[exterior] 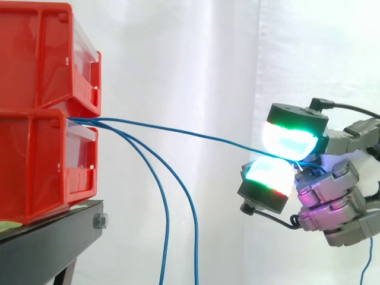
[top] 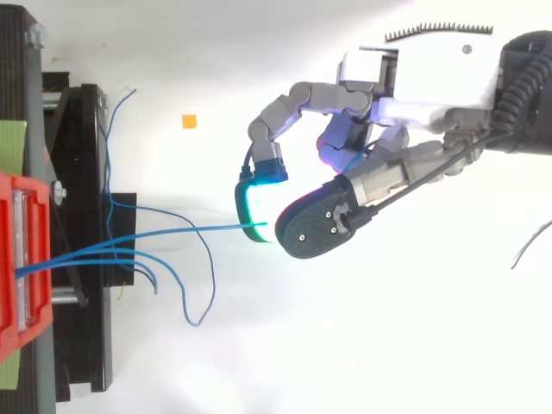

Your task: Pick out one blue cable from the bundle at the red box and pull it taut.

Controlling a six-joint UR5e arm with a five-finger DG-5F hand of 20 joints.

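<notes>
No text, number, label or sign is showing legibly anywhere. The red boxes (exterior: 35, 65), the black stand (exterior: 47, 243) and the hand (top: 423, 78) are carrying no print that can be read.
</notes>
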